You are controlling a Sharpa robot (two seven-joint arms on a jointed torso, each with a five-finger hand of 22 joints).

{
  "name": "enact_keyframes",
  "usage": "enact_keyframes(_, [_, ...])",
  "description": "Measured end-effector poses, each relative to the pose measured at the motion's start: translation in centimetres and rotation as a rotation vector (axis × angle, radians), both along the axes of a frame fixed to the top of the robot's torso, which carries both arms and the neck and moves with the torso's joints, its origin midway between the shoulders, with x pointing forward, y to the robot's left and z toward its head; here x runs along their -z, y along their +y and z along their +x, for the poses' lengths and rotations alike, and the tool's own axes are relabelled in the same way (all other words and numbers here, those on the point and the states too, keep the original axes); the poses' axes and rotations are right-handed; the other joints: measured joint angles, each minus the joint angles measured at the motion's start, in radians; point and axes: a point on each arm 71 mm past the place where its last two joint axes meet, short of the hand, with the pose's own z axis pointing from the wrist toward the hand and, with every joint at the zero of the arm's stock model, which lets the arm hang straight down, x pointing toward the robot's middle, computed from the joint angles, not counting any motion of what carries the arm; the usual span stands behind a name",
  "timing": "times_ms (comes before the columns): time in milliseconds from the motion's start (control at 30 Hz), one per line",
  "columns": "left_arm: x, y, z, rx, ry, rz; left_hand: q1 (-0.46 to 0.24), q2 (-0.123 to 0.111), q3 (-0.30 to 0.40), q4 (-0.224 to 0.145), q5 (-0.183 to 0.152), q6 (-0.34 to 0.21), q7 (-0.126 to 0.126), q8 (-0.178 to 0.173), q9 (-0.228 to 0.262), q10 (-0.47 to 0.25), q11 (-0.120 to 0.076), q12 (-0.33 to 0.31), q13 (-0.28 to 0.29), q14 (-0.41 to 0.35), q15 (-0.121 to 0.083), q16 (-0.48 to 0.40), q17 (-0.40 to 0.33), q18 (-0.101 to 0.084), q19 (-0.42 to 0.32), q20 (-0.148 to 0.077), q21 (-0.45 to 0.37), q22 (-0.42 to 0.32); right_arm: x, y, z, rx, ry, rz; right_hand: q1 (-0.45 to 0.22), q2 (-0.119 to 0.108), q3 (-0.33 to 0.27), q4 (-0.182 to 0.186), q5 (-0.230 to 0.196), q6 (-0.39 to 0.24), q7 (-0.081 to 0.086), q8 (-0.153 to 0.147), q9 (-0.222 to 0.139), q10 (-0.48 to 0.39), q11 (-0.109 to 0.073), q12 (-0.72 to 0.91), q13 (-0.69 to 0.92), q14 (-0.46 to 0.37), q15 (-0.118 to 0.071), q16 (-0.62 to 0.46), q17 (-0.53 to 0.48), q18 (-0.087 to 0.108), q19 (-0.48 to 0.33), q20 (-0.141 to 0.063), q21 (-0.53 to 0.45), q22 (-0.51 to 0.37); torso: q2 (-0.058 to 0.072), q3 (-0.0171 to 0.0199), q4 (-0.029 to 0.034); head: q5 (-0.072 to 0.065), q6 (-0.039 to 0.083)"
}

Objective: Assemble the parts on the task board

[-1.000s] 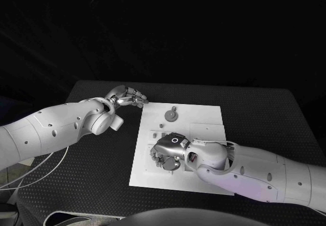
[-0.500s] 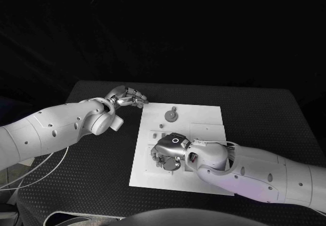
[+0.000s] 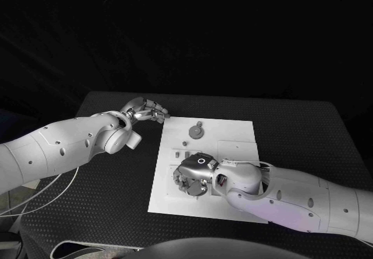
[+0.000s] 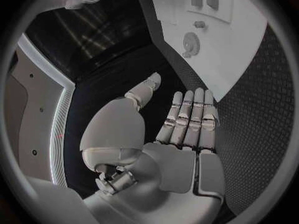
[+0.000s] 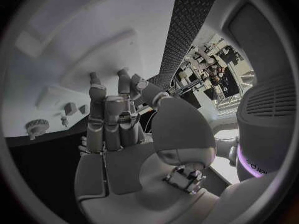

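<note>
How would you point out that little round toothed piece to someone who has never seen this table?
Start at the white task board in the middle of the black table. Look to its far end, away from the right hand that hangs over the near part. The gear lies there, flat and alone: a round toothed disc, broader than the small peg beside it.

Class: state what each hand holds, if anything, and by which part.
Left hand: nothing, fingers straight, off the task board. Right hand: over the board; cannot be told.

The task board (image 3: 233, 156) lies mid-table (image 3: 311, 129), a gear (image 3: 197, 131) at its far end.
</note>
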Motion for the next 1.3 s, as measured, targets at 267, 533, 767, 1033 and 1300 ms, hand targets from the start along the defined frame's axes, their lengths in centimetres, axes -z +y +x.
enact_keyframes(267, [0.0, 0.01, -0.01, 0.0, 0.0, 0.0, 0.0, 0.0, -0.002, 0.002, 0.0, 0.0, 0.0, 0.0, 0.0, 0.0, 0.0, 0.0, 0.0, 0.0, 0.0, 0.0, 0.0, 0.0, 0.0, 0.0, 0.0, -0.001, 0.05, 0.09, -0.05, -0.003, 0.009, -0.001, 0.0, 0.0, 0.0, 0.0, 0.0, 0.0, 0.0, 0.0, 0.0, 0.0, 0.0, 0.0, 0.0, -0.002, -0.002, 0.0, 0.0, 0.0, 0.002, -0.001, 0.0, 0.0, 0.0, -0.0005, -0.0006, 0.0, -0.001])
enact_keyframes(533, [0.0, 0.0, -0.01, 0.0, 0.001, 0.0, 0.0, 0.0, -0.002, 0.002, 0.0, 0.0, 0.0, 0.0, 0.0, 0.0, 0.0, 0.0, -0.001, 0.0, 0.0, 0.0, 0.001, 0.0, 0.0, 0.0, 0.0, -0.002, 0.11, 0.25, -0.12, -0.008, 0.015, -0.003, 0.002, -0.003, 0.0, 0.0, 0.0, 0.0, 0.0, 0.0, 0.0, 0.0, 0.0, 0.001, 0.002, -0.002, -0.002, 0.0, 0.0, 0.0, 0.002, -0.001, 0.0, 0.0, 0.0, -0.0002, -0.0006, -0.002, -0.001])
enact_keyframes(767, [0.01, -0.03, 0.0, 0.0, 0.001, 0.0, 0.0, 0.0, -0.002, 0.002, 0.0, -0.003, -0.003, 0.0, 0.0, 0.0, 0.0, 0.0, -0.001, 0.0, 0.0, 0.0, 0.001, 0.0, 0.0, 0.0, 0.0, -0.002, 0.15, 0.39, -0.15, -0.011, 0.018, -0.004, 0.0, -0.006, 0.002, 0.002, 0.0, 0.0, 0.0, 0.0, 0.0, 0.0, 0.0, 0.003, 0.003, -0.002, -0.002, 0.0, 0.0, 0.001, 0.003, 0.0, 0.0, 0.0, 0.0, -0.0006, -0.0006, -0.003, 0.001])
enact_keyframes(1033, [0.01, 0.0, -0.01, 0.0, 0.002, 0.0, 0.0, 0.0, -0.002, 0.002, 0.0, -0.003, -0.003, 0.0, 0.0, 0.0, 0.0, 0.0, -0.002, 0.0, 0.0, 0.0, 0.002, 0.0, 0.0, 0.0, 0.0, -0.003, 0.18, 0.46, -0.2, -0.013, 0.02, -0.004, -0.001, -0.007, 0.002, 0.002, 0.0, 0.0, 0.0, -0.001, 0.0, 0.0, 0.0, -0.001, 0.004, -0.002, -0.002, 0.0, 0.0, 0.001, 0.003, 0.0, 0.0, 0.0, 0.0, -0.0007, -0.0003, -0.004, 0.001])
enact_keyframes(1300, [0.02, 0.01, 0.0, -0.001, 0.002, 0.001, 0.0, 0.0, -0.002, 0.002, 0.0, -0.003, -0.003, 0.0, 0.0, 0.0, 0.0, 0.0, -0.002, 0.0, 0.0, 0.0, 0.002, 0.0, 0.0, 0.0, 0.0, -0.003, 0.46, 0.35, -0.23, -0.009, 0.027, -0.009, 0.0, -0.005, 0.002, 0.002, -0.003, 0.0, 0.0, -0.004, -0.001, 0.0, 0.0, -0.001, 0.004, -0.002, -0.002, 0.0, 0.0, 0.001, 0.003, 0.001, 0.0, 0.0, 0.0, -0.0006, 0.0002, -0.004, 0.001])
